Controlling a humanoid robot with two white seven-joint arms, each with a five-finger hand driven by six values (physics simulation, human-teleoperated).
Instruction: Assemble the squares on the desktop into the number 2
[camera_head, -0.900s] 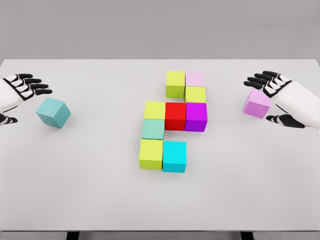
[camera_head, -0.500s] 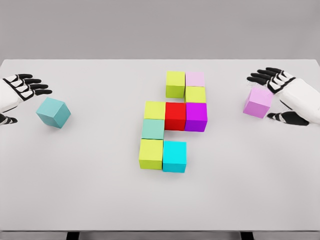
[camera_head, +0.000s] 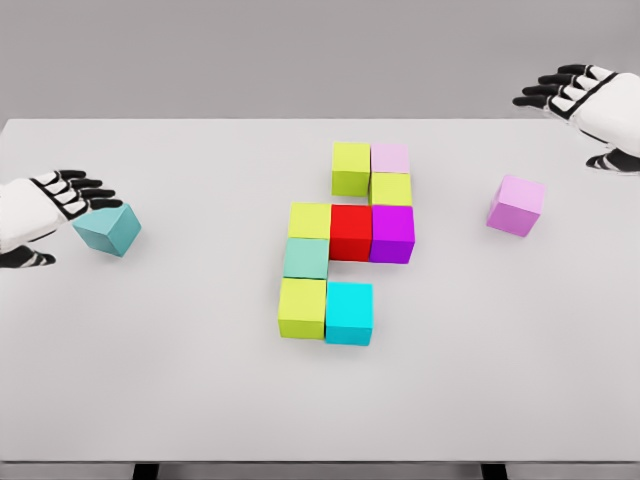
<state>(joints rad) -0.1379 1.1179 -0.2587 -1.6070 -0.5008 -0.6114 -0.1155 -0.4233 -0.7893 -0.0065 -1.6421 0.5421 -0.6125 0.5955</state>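
Note:
Several coloured cubes sit joined at the table's middle: a lime cube (camera_head: 351, 167) and pale pink cube (camera_head: 391, 158) on top, a red cube (camera_head: 351, 232) and purple cube (camera_head: 392, 233) in the middle row, a cyan cube (camera_head: 349, 313) at the bottom. A loose teal cube (camera_head: 107, 227) lies at the left, with my open left hand (camera_head: 62, 205) right beside it, fingers reaching over its far edge. A loose violet cube (camera_head: 516, 205) lies at the right. My right hand (camera_head: 580, 100) hovers open above and behind it, well apart.
The white table (camera_head: 180, 380) spans the view, its far edge at the grey wall and its front edge at the bottom.
My right hand has moved away from the violet cube's side and risen up and back to the right. My left hand has moved down and right, closer to the teal cube.

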